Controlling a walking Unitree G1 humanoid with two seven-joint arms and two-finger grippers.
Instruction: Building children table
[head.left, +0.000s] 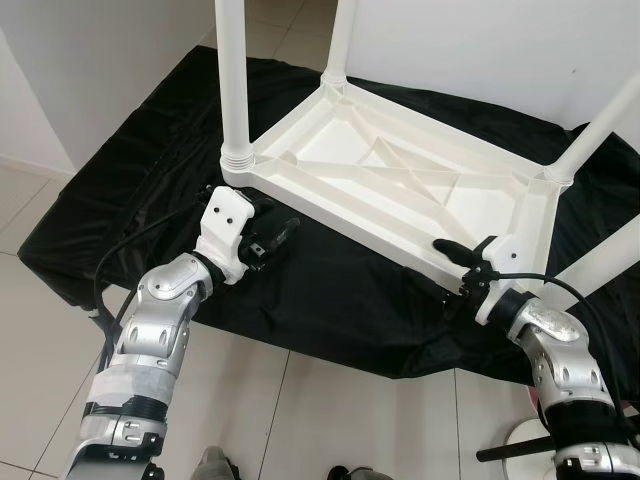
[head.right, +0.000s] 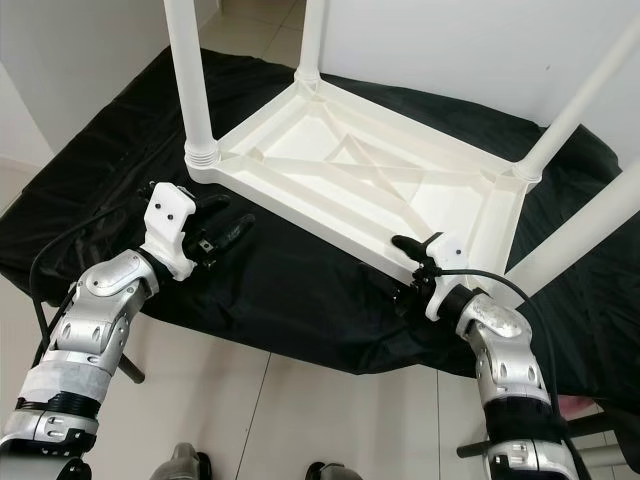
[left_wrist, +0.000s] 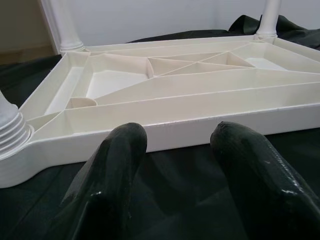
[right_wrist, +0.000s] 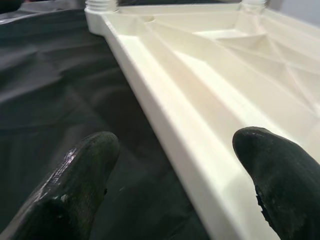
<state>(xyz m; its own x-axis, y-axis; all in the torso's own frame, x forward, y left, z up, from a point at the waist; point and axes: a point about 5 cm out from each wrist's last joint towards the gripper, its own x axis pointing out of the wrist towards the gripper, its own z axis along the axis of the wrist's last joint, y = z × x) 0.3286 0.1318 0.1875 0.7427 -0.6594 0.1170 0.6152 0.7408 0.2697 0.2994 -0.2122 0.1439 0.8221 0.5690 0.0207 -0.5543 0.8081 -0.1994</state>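
Eye view: white table (head.left: 400, 175) lies upside down on a black cloth (head.left: 330, 290), four legs (head.left: 232, 80) fitted and pointing up, probably inverted so legs screw in from above. Left wrist view: left gripper (left_wrist: 177, 150) open, empty, just short of the table's rim. Right wrist view: right gripper (right_wrist: 175, 150) open, fingers (right_wrist: 270, 170) straddling the rim, probably to grip it.

Left pincer (head.left: 268, 232) and right pincer (head.left: 452, 262) both reach forward, fingers parted.
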